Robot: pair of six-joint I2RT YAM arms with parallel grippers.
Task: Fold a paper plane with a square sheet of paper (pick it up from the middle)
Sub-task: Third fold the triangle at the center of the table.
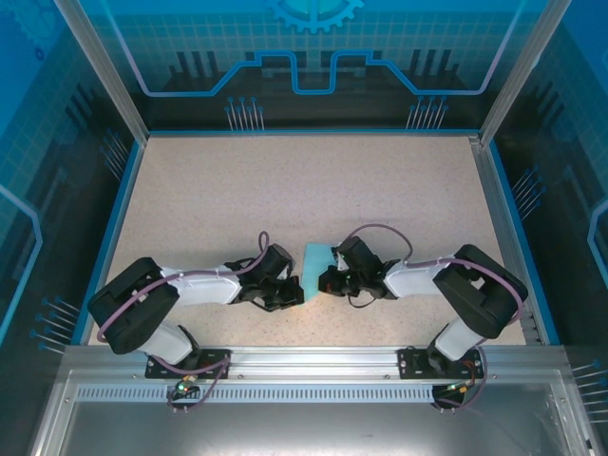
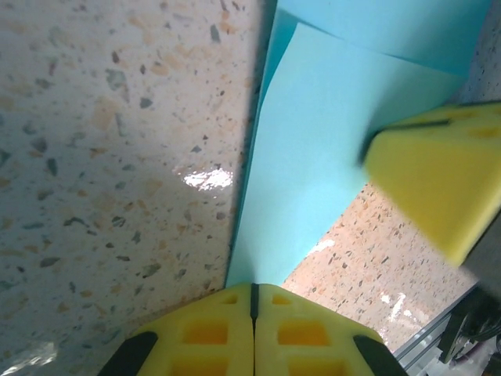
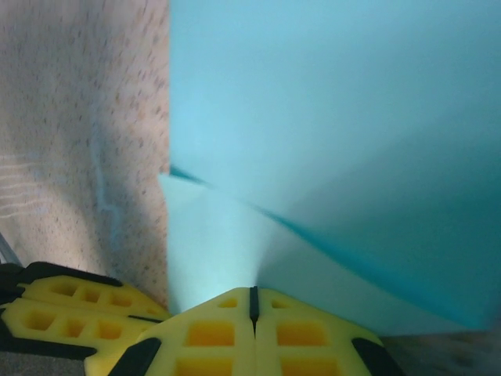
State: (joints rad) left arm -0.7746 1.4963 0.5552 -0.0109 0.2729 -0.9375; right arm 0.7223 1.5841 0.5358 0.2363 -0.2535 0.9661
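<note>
The left arm (image 1: 195, 287) and right arm (image 1: 416, 277) wear black-and-white shells, purple cables (image 1: 380, 226) and yellow fingers (image 2: 313, 333) (waffle-pocketed).

Legible text, numbers, brand marks: none. Sole sign: pale cyan gear-wheel emblem (image 1: 315, 11), cut off by the frame's top edge, printed on the translucent blue back wall panel (image 1: 190, 47); it carries no lettering.

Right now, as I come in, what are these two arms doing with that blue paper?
Two robot arms are working together on a light cyan sheet of paper, near the front middle of the speckled table. The left claw is shut on the sheet from one side, and the right claw is shut on it from the other. The paper lies in overlapping layers, so folding has begun, but it is not yet a pointed plane.
</note>
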